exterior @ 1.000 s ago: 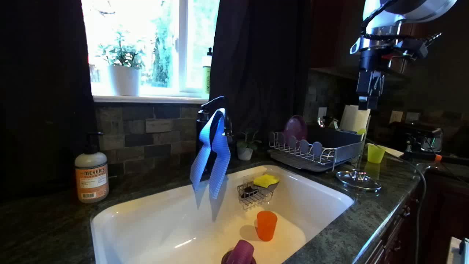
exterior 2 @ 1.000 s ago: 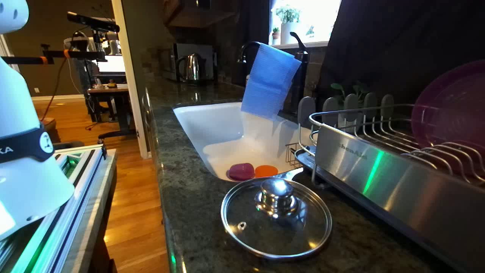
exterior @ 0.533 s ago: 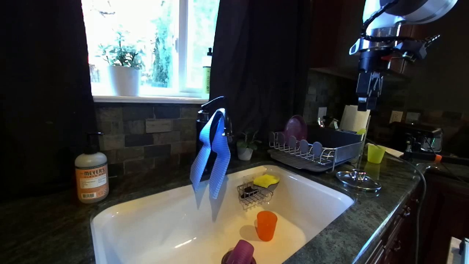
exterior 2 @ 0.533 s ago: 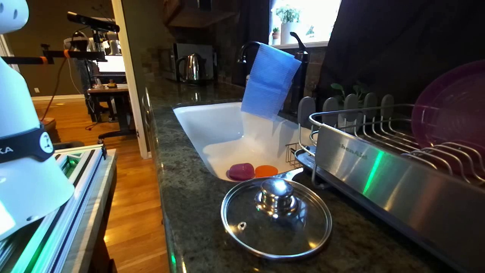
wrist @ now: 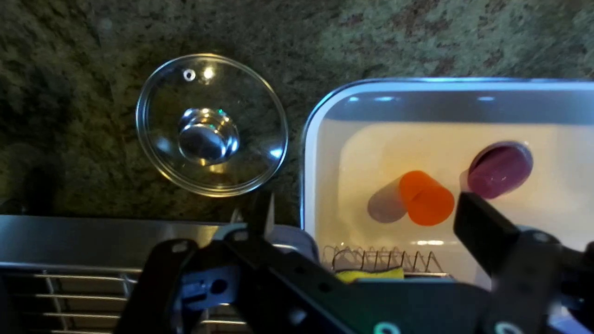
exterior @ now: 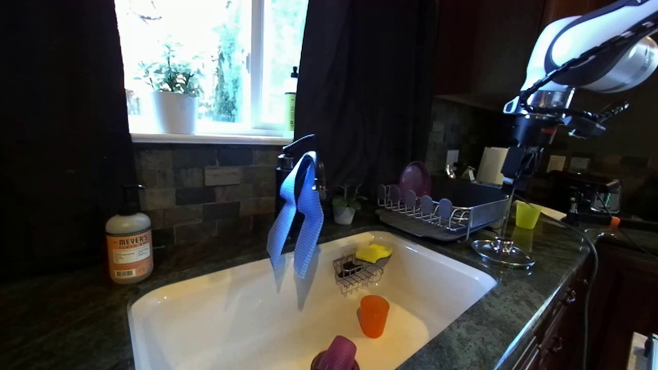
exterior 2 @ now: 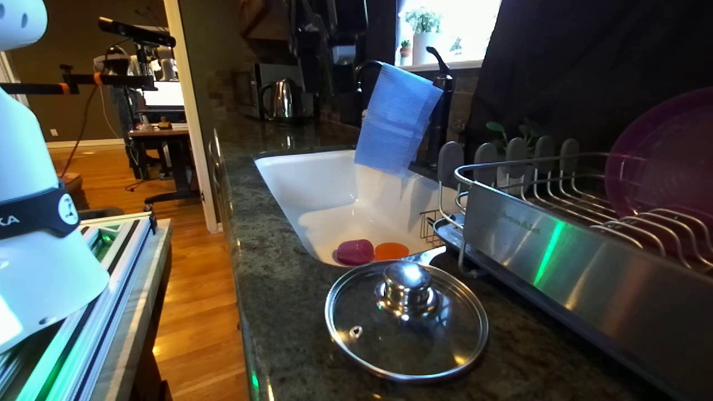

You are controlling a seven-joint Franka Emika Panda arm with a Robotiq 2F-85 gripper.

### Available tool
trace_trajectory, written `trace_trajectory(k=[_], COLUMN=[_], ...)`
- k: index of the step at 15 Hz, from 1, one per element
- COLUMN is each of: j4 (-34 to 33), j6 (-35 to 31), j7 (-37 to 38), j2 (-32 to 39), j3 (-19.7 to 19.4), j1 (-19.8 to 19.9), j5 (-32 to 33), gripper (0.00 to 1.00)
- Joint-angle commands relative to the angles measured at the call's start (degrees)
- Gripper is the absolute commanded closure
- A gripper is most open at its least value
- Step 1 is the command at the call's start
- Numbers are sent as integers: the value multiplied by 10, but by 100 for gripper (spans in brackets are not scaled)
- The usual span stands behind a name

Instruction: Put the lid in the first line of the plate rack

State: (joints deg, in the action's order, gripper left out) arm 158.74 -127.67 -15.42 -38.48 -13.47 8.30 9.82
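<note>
I had the gripper [wrist: 366, 206] up in the air, jaws spread well apart, the glass lid [exterior 2: 405, 324] lying flat on the dark counter [exterior 2: 284, 312], knob [exterior 2: 406, 283] upward, just beside the plate rack [exterior 2: 568, 273] and the white sink [exterior: 247, 308], an orange cup [exterior: 374, 316] standing inside the sink.

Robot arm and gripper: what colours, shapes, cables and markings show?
The rounded arm is white, black and silvery, with a black cable; its black band shows white letters ending "KA" and a round emblem. The gripper is mostly black and angular.
</note>
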Motion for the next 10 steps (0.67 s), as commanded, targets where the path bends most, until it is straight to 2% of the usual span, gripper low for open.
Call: trace_trajectory(k=[1,3,4,6,10], j4=[-1,-6,-8,-9,-20], j6=[-63,-55,-46,-46,-60], j7=[-79,-105,-81,-104,-139], j2=[18,20,16,17,51], j3=[-78,-116,-84,-109,-131], j1=[32,53,47,61,76], j5=[-3,-13,-9,-10,15], gripper=[0,0,0,0,0])
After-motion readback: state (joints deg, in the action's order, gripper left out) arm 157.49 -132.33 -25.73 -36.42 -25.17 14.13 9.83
